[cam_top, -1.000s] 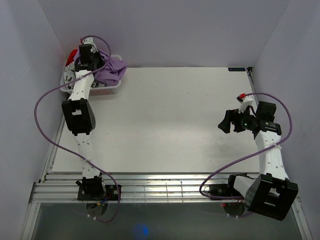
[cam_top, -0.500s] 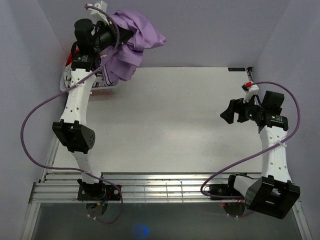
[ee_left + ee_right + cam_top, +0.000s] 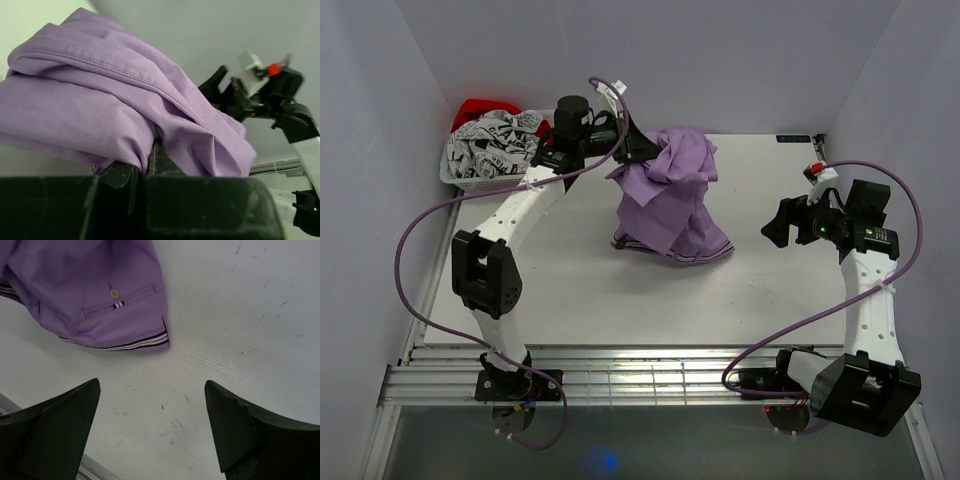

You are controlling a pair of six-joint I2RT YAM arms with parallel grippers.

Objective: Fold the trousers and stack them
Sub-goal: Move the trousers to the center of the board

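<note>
The lilac trousers hang bunched from my left gripper over the middle back of the table, their lower end with the striped waistband resting on the white table. In the left wrist view the cloth is pinched between my shut jaws. My right gripper is open and empty, hovering to the right of the trousers. In the right wrist view its fingers stand wide apart above bare table, with the waistband and a back pocket just ahead.
A white basket with patterned and red clothes stands at the back left corner. Purple cables loop from both arms. Walls close in the left, back and right sides. A metal rail runs along the near edge.
My left gripper has lifted the trousers out of the basket and swung them right, over the table's middle, where their lower end now touches down. The right gripper stayed nearly still.
</note>
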